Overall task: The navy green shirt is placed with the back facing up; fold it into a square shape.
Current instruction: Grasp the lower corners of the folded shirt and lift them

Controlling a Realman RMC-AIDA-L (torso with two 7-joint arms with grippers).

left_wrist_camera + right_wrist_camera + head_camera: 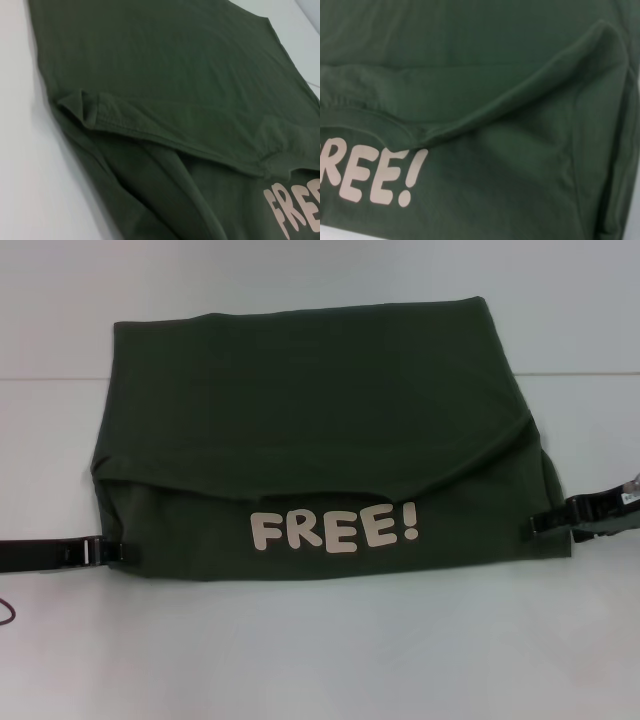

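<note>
Here, folded navy green shirt between grippers

Soft, even light; mild overall blur.

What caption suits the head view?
Two grippers, left and right, flank a folded green shirt reading FREE!

Only the ends of the robot's two arms show, both in the head view. The left gripper is a flat, matte black bar, long and narrow, crossed by a thin pale stripe close to its tip. The right gripper is also black but bulkier, with glossy stepped blocks and a small light grey label on its upper side. A thin dark red cable curls nearby.
</note>
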